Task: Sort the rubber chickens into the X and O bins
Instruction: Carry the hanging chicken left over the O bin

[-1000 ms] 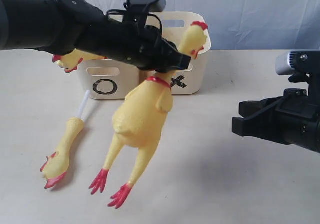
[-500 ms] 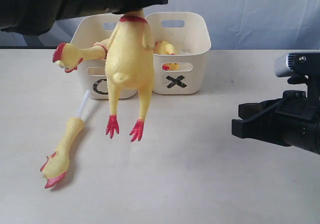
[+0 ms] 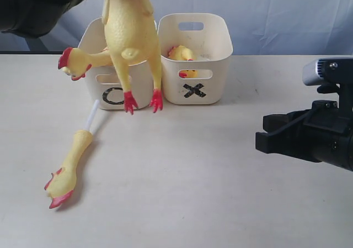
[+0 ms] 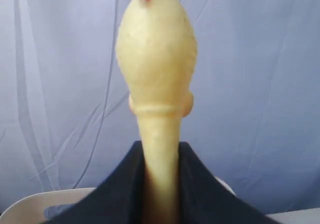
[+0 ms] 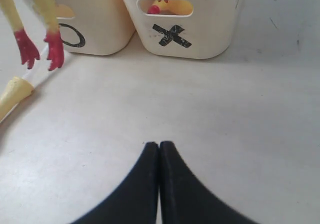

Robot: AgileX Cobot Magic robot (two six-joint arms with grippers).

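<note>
While the left gripper (image 4: 160,156) clamps the big chicken (image 3: 129,30) by its neck, the feet dangle before the O bin (image 3: 143,82).
Raise the feet past the rim before releasing; the right gripper (image 5: 159,149) rests closed.

Hanging chicken (image 3: 129,32) screens O bin (image 3: 99,88); X bin (image 3: 212,66) top unobstructed.

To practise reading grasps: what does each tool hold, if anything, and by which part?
The left tool grips the large rubber chicken by its neck, body and feet dangling below. The right tool is shut and holds nothing.
</note>
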